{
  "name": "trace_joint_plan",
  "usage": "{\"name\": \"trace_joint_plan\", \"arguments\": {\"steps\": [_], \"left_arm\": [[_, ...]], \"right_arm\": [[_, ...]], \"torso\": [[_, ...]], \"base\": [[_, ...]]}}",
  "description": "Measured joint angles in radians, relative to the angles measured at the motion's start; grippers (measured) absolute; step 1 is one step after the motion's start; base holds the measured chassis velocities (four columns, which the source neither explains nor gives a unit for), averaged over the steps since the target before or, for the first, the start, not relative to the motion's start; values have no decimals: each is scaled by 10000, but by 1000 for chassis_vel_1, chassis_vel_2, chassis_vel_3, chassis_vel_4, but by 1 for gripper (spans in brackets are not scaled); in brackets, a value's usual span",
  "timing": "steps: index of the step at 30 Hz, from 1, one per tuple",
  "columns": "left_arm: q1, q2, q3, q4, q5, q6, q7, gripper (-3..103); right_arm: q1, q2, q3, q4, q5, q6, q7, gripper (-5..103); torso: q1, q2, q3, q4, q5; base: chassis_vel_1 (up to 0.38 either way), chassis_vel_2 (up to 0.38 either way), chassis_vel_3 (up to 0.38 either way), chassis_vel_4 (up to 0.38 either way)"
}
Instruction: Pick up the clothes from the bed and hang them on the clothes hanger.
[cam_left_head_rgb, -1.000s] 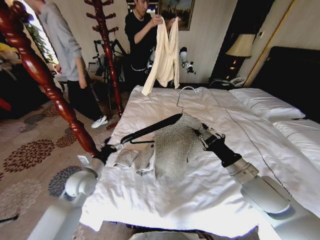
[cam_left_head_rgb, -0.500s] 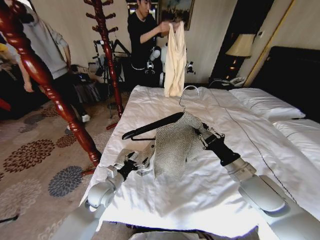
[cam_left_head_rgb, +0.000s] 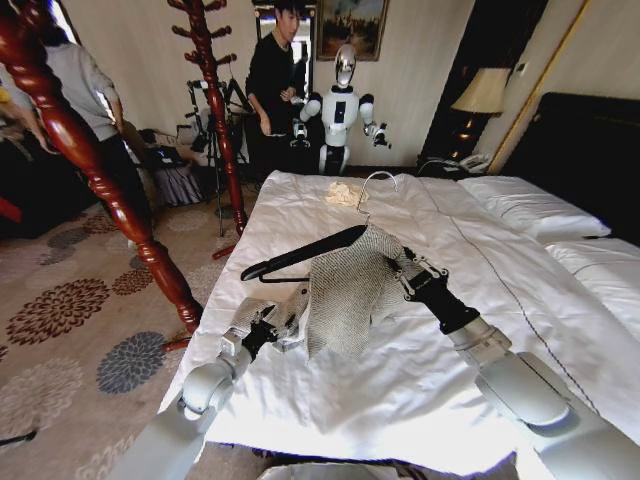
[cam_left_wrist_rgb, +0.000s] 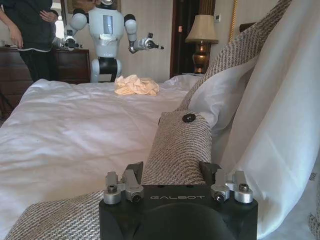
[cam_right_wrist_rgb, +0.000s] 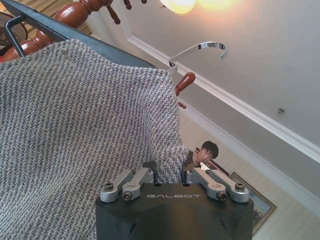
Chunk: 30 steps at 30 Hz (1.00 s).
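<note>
The clothes (cam_left_head_rgb: 345, 290), a grey-beige speckled jacket, drape over the right half of the black clothes hanger (cam_left_head_rgb: 295, 257). The hanger's silver hook (cam_left_head_rgb: 374, 190) points up above the white bed (cam_left_head_rgb: 400, 390). My right gripper (cam_left_head_rgb: 408, 278) is shut on the jacket-covered hanger shoulder and holds it off the duvet; the right wrist view shows the knit (cam_right_wrist_rgb: 75, 125) and hook (cam_right_wrist_rgb: 200, 49). My left gripper (cam_left_head_rgb: 272, 325) sits low by the bed's left edge, open, with a buttoned sleeve (cam_left_wrist_rgb: 176, 147) between its fingers. The jacket's white lining (cam_left_wrist_rgb: 280, 115) hangs beside it.
A cream top (cam_left_head_rgb: 343, 193) lies crumpled at the bed's far end. Beyond it stands another white robot (cam_left_head_rgb: 340, 100). A carved red wooden post (cam_left_head_rgb: 90, 170) and a coat stand (cam_left_head_rgb: 215, 110) rise left of the bed. Pillows (cam_left_head_rgb: 530, 205) lie at the right.
My left gripper left the hanger's bare end and came down to the sleeve on the duvet. The person's cream top now lies on the bed. The right arm holds still.
</note>
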Motion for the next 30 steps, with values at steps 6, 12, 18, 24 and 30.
{"name": "trace_joint_plan", "arguments": {"steps": [6, 12, 18, 24, 30], "left_arm": [[-17, -124, -81, 134, -153, 20, -82, 41], [-76, -234, -227, 211, -327, -3, -95, 25], [-75, -126, -695, 201, -665, -96, -87, 4], [102, 118, -1094, 73, -999, -236, 116, 0], [-73, 312, -1704, -577, -2202, -395, 219, 0]], "right_arm": [[-87, 17, 38, 23, -45, 39, -11, 23], [-141, 21, 65, 81, -52, 55, -14, 23], [-144, 17, 94, 82, -53, 82, -15, 23], [-87, 88, 49, 39, -54, 121, -15, 23], [-22, 103, 29, -134, -38, 134, -5, 23]], "torso": [[-1, 0, -1, 0, 0], [0, 0, 0, 0, -1], [0, 0, 0, 0, 0], [-1, 0, 0, 0, -1], [-1, 0, 0, 0, -2]], "base": [[0, 0, 0, 0], [0, 0, 0, 0], [0, 0, 0, 0], [0, 0, 0, 0], [0, 0, 0, 0]]}}
